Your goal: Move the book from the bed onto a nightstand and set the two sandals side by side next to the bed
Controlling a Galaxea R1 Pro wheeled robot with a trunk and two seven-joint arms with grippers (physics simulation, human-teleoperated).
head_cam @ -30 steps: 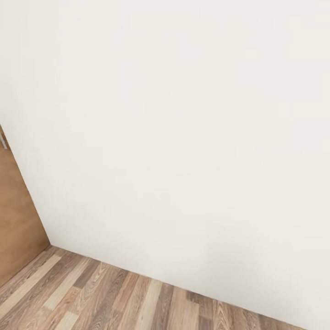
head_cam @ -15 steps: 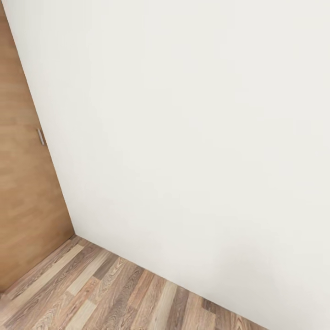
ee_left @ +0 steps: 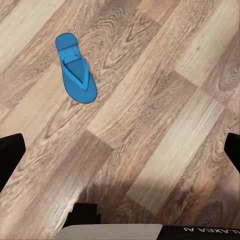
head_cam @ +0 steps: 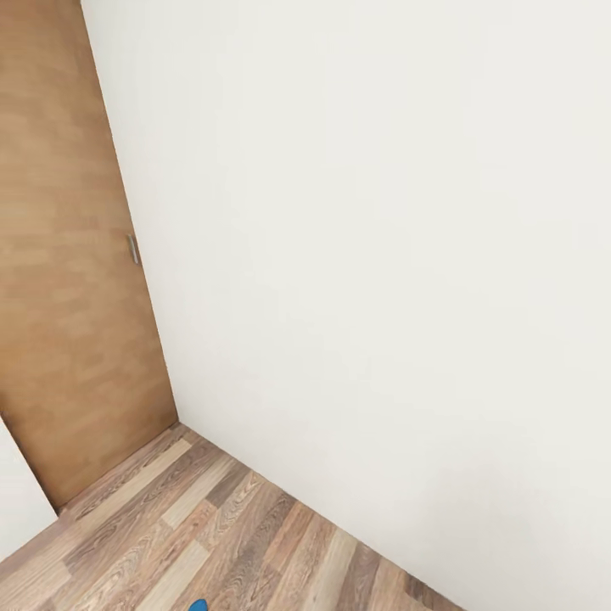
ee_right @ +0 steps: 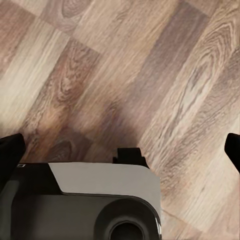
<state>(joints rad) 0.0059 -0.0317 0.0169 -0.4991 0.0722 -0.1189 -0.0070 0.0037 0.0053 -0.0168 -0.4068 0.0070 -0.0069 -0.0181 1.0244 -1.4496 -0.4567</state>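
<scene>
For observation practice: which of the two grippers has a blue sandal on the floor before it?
The left gripper: a blue sandal lies ahead of it; the right gripper faces plain floor.

Floor (head_cam: 212, 526): wood planks in mixed light and dark brown, strong grain figure, low-sheen finish. Wall (head_cam: 382, 255): plain off-white, matt, smooth, no texture visible. Door (head_cam: 68, 255): mid-brown wood veneer, fine horizontal grain, satin; small handle (head_cam: 133, 249) looks like brushed grey metal. Sandal (ee_left: 75, 68): bright blue, smooth, matt, rubber or foam-like. Robot base (ee_right: 100, 200): smooth grey and black plastic-like shell, slight gloss.
</scene>
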